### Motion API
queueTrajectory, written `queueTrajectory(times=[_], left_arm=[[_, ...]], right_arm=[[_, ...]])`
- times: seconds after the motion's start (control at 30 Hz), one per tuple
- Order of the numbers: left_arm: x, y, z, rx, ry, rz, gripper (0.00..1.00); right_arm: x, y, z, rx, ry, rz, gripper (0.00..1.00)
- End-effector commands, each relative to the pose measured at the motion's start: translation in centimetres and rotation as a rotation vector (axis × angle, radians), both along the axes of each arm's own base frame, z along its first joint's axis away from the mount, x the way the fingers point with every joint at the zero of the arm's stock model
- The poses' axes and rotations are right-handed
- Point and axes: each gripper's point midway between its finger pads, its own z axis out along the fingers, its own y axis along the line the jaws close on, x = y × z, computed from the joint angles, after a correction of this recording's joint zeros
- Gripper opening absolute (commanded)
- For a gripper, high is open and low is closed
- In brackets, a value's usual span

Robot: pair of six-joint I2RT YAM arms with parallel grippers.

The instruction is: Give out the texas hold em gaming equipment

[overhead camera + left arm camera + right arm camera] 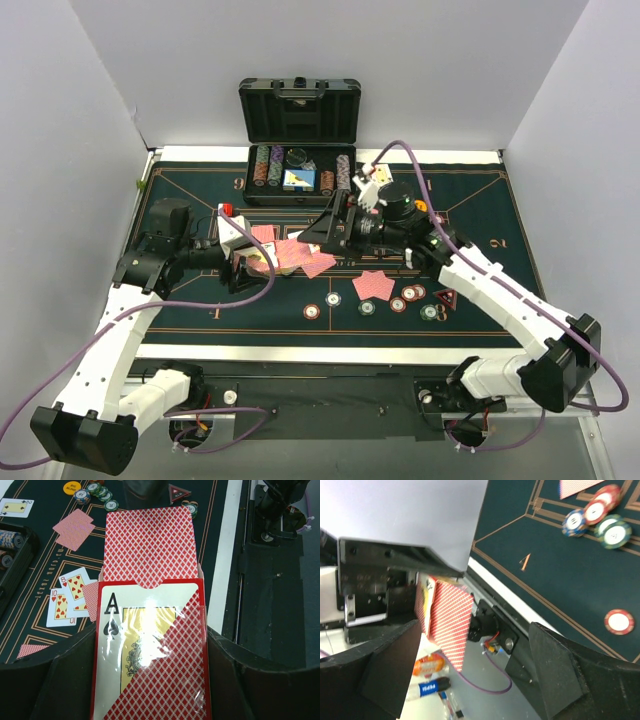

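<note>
- Left wrist view: left claw (150, 672) clamped on the card box (150, 655); red-backed deck (148, 545) sticks out of its 12 o'clock end.
- Right claw (475, 670) spread wide, empty; in the top view it sits at 2 o'clock of the box.
- Step, judged: dealing cards. A face-down pair (373, 285) lies on the tabletop (200, 187).
- Next: right claw must pinch the top card only and draw it clear.

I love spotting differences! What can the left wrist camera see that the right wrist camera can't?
Only the left wrist view shows the ace of spades printed on the card box, two face-up heart cards and the orange disc. Only the right wrist view shows the gold number one on the felt and the white wall. Both show the red card box, striped chips and the dark felt.
</note>
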Motion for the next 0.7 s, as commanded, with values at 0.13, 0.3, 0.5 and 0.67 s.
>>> queueTrajectory(times=[0.13, 0.3, 0.5, 0.67], left_arm=[[0.4, -0.6, 3.0, -0.053, -0.083, -0.029, 0.01], [0.3, -0.6, 3.2, -0.061, -0.082, -0.026, 0.01], [0.3, -0.6, 3.5, -0.065, -0.091, -0.027, 0.01], [0.2, -0.6, 3.4, -0.066, -0.088, -0.027, 0.01]], right_arm=[[-2.9, 3.5, 0.4, 0.007, -0.013, 0.121, 0.83], [-3.0, 4.2, -1.0, -0.011, 0.024, 0.125, 0.71], [-2.5, 3.7, -1.8, -0.03, 0.045, 0.104, 0.53], [-1.5, 2.1, -0.5, -0.005, 0.028, 0.061, 0.47]])
